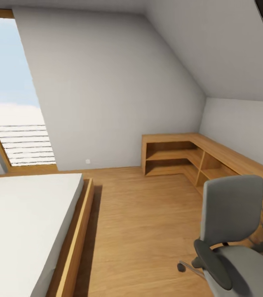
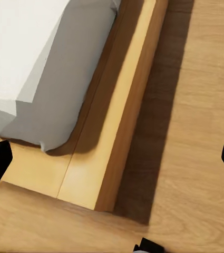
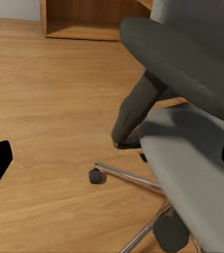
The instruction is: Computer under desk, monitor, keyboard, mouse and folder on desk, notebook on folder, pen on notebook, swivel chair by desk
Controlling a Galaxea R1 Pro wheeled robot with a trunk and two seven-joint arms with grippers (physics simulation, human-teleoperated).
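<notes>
Lower right of the head view, the swivel chair [image 1: 234,235] lies nearer the right arm; both arms' fingers are spread, holding nothing.

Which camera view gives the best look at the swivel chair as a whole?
The head view: it shows the swivel chair with its grey backrest, seat and both armrests. The right wrist view is closer and shows one armrest, part of the seat, a chrome leg and a caster. The left wrist view shows the bed and floor instead.

The bed [image 1: 24,222] lies left, the swivel chair [image 1: 230,231] right; the corner shelf unit [image 1: 189,159] stands behind it, probably against the walls.
</notes>
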